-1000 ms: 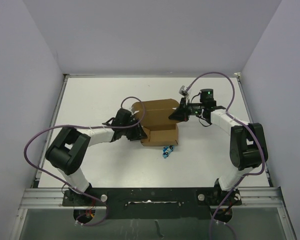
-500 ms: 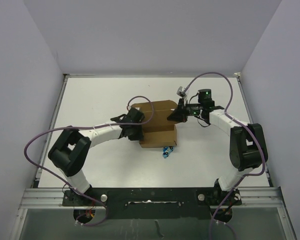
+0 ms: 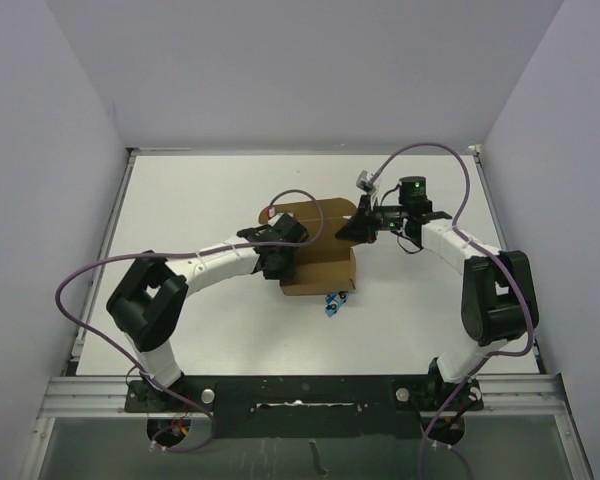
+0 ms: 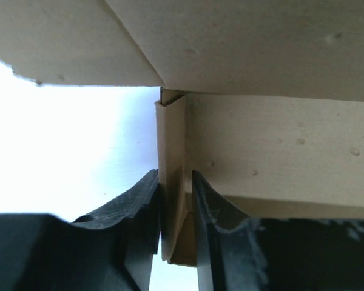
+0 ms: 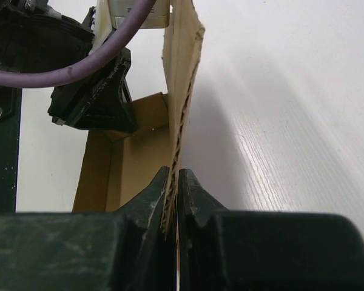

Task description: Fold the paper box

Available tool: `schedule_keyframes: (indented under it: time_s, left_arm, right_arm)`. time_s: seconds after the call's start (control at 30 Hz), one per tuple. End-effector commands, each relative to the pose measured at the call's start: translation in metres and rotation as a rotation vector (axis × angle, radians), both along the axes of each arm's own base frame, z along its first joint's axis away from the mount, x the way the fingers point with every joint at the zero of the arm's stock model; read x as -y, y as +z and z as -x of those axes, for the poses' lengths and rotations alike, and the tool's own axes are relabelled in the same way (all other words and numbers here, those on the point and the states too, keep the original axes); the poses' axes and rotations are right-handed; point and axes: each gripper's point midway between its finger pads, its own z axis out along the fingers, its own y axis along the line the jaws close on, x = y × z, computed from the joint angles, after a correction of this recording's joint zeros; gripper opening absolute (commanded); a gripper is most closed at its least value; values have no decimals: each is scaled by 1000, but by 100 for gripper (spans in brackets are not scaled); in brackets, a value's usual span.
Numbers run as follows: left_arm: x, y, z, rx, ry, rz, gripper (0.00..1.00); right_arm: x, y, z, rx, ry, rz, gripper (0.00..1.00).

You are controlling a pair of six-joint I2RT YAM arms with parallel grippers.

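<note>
The brown paper box [image 3: 326, 268] lies half-formed in the middle of the white table, both arms reaching onto it. My left gripper [image 3: 283, 256] is at its left side. In the left wrist view that gripper [image 4: 175, 179] is slightly open around a doubled-over cardboard flap [image 4: 171, 145], with a gap beside it. My right gripper [image 3: 351, 229] is at the box's far right corner. In the right wrist view it [image 5: 175, 177] is shut on the edge of the box's raised lid [image 5: 182, 79], whose corrugation shows between the pads.
A tiny blue object [image 3: 332, 303] lies on the table just in front of the box. Purple cables loop over both arms. The table's side rails [image 3: 118, 220] and grey walls enclose the space. The left gripper's black body [image 5: 91, 97] shows beyond the box's inside.
My left gripper has turned and shifted slightly at the box's left side, and the box looks about the same. The right gripper has kept its hold and place.
</note>
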Motion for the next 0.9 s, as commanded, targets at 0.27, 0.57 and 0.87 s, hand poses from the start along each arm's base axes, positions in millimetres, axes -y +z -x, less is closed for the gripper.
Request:
schedule_keyframes:
  time_s: [0.27, 0.57, 0.87]
  left_arm:
    - [15, 50, -11, 160, 1, 179, 36]
    - [6, 67, -10, 239, 27, 332, 44]
    - [-13, 58, -14, 200, 59, 553, 44]
  right_arm:
    - [-6, 18, 0, 64, 25, -23, 0]
    - [-5, 20, 0, 58, 30, -41, 0]
    - [-6, 20, 1, 58, 38, -47, 0]
